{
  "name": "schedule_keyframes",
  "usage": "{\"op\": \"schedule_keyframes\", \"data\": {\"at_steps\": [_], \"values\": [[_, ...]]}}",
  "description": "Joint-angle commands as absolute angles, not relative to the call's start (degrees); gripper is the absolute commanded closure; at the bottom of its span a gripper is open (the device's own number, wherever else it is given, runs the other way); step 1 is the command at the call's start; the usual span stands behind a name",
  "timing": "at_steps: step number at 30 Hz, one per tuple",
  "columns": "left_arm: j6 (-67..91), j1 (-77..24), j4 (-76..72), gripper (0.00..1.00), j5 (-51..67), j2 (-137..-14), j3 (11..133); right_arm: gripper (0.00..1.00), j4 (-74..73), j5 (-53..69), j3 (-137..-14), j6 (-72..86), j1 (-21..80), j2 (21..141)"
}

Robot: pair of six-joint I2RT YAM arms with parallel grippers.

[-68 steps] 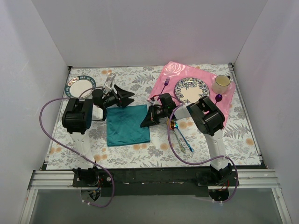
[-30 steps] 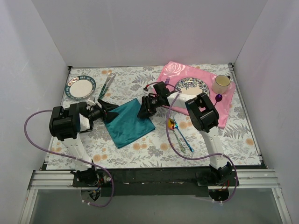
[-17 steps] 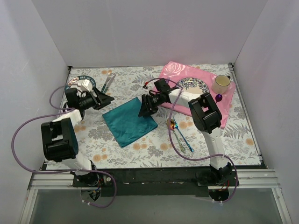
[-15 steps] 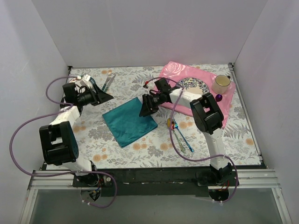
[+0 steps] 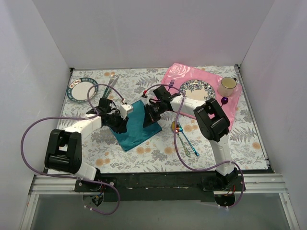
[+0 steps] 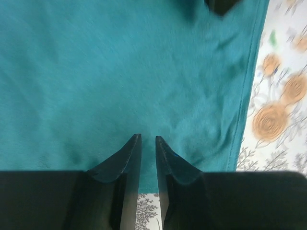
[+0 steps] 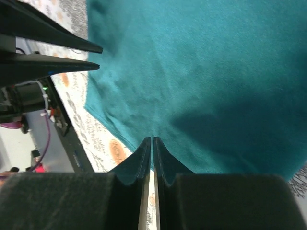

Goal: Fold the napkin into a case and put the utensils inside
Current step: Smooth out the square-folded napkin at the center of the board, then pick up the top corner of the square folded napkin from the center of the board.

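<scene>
With the napkin (image 5: 135,129) lying flat at mid-frame, the first fold is judged not yet made: the left gripper (image 6: 147,139) is held over it slightly parted, the right gripper (image 7: 152,139) pressed together at its edge, so a corner must next be pinched and carried across

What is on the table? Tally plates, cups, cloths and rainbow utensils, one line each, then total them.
Plates: 2
Cups: 1
Cloths: 2, the napkin and the placemat
Rainbow utensils: 2
Total: 7
</scene>
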State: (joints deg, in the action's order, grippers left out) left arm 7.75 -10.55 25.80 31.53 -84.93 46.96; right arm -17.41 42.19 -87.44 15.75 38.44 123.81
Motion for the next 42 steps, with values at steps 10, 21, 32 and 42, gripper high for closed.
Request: {"op": "schedule_keyframes", "data": {"at_steps": [10, 21, 32, 42], "values": [[1.0, -23.4, 29.7, 0.88, 20.5, -74.4, 34.6, 0.89, -23.4, 38.9, -81.3, 7.2, 38.6, 123.8], [-5.5, -25.3, 40.9, 0.65, 28.1, -55.9, 35.9, 0.86, -23.6, 45.2, -79.3, 7.2, 38.9, 115.5], [-16.1, -33.8, 32.6, 0.68, 23.3, -43.6, 21.8, 0.86, -22.0, 45.4, -80.7, 8.6, 39.2, 115.8], [-15.4, -40.3, 28.5, 0.68, 21.7, -42.1, 18.0, 0.86, -22.7, 45.2, -81.6, 8.7, 39.2, 117.7]]}}
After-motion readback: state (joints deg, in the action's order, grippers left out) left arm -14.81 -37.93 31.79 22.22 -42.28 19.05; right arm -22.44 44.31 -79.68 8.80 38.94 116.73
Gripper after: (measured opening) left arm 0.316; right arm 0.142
